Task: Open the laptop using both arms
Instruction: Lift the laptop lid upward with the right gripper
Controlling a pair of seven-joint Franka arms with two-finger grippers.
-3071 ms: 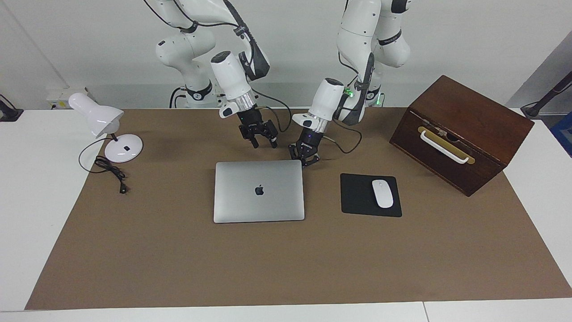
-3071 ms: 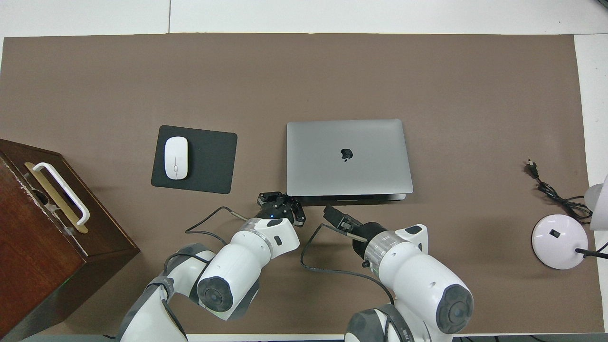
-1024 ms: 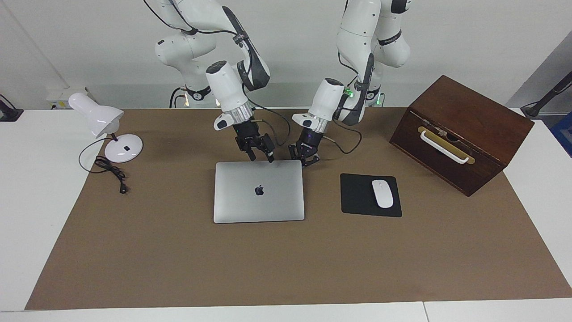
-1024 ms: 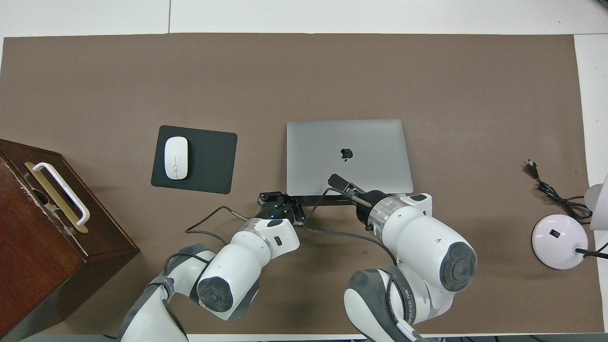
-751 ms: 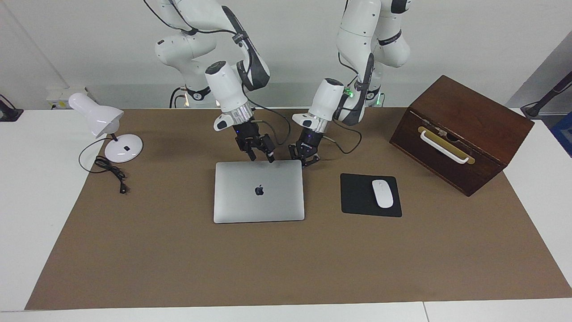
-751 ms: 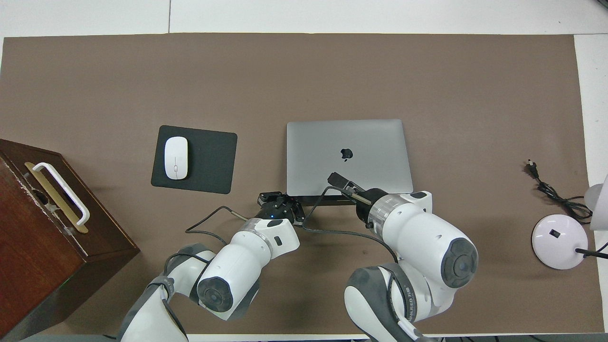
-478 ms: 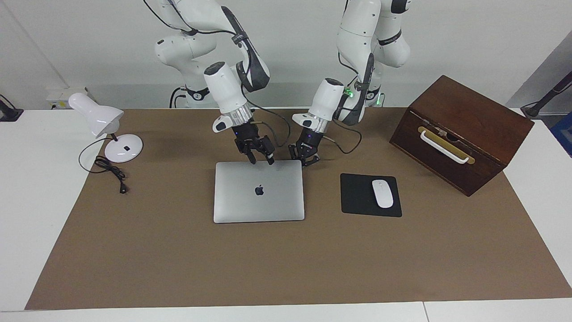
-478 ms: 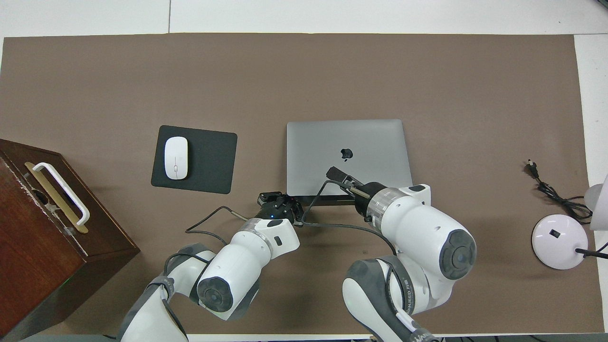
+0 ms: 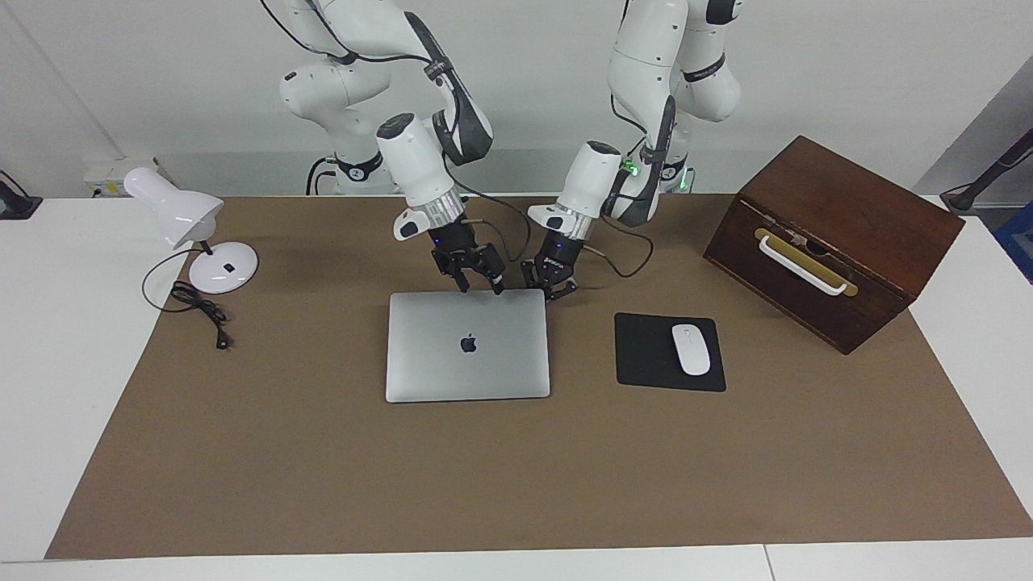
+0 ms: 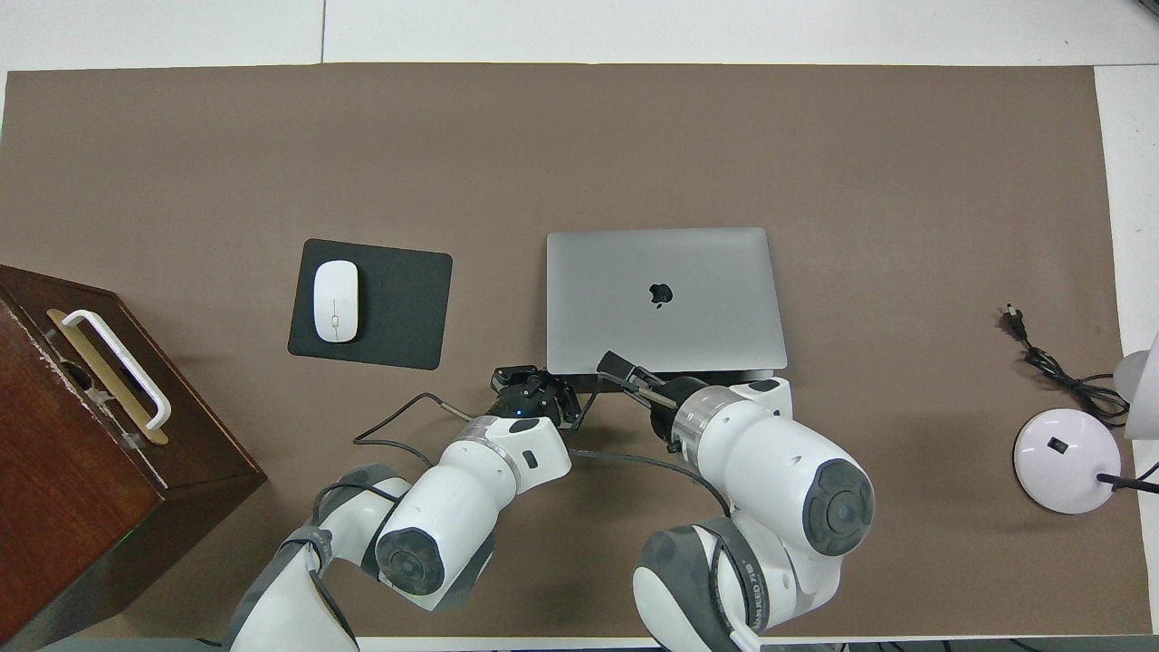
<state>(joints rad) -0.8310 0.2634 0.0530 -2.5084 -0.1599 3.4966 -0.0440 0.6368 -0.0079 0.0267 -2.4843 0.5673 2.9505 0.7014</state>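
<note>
We are keeping our left gripper [image 9: 549, 292] pinched closed just beside the partly open laptop's [image 9: 468, 347] nearer corner. Our right gripper [image 9: 479, 284] is hovering over its nearer edge; it is wide open. The laptop is lying mid brown mat [image 9: 323, 468], on the white table [image 9: 56, 363].

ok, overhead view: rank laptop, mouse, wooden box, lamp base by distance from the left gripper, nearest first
1. laptop: the left gripper sits at its robot-side corner.
2. mouse: on the black mouse pad, toward the left arm's end.
3. wooden box: at the left arm's end of the table.
4. lamp base: at the right arm's end, clearly farthest.
</note>
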